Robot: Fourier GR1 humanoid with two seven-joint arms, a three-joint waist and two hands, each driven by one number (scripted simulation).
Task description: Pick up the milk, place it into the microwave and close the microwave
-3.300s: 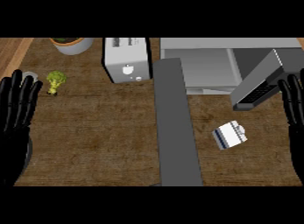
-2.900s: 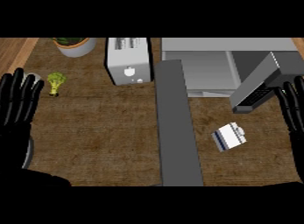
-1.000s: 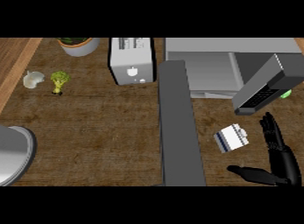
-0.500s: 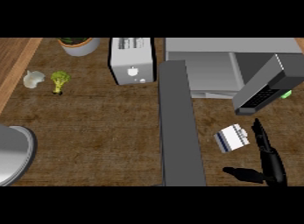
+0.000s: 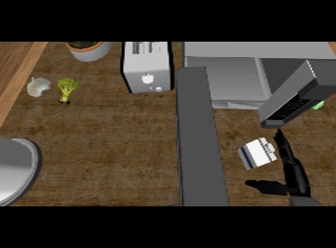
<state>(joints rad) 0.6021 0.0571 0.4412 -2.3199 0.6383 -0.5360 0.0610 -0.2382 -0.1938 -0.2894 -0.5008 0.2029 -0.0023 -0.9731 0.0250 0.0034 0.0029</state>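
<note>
The small white milk carton with blue stripes [image 5: 257, 153] lies on the brown woven worktop [image 5: 113, 145], just right of the long grey bar [image 5: 199, 140] that runs from twelve to six o'clock down the middle of the view. At about one o'clock from the carton stands the grey microwave [image 5: 235, 72], its door, the long grey bar, swung open to the left of the carton and its dark keypad block just above the carton.

The step in hand looks like the grasp itself. To do it well, I judge the robot's black right hand [image 5: 292, 169] should bring its thumb round to the carton's near side while the fingers stay along the far side, so the carton is caught between them rather than nudged toward the grey bar. The lift then needs to keep under or clear of the keypad block's lower corner on the way to the cavity.

The hand comes in from five o'clock of the carton. Its fingers [image 5: 282, 145] are stretched out straight along the carton's right edge, touching it or very nearly, and the thumb sticks out leftward below the carton, apart from it. The span is wide open and has hold of nothing yet.

Of the left arm, only a grey forearm [image 5: 6, 169] shows at nine o'clock; its hand is out of sight.
</note>
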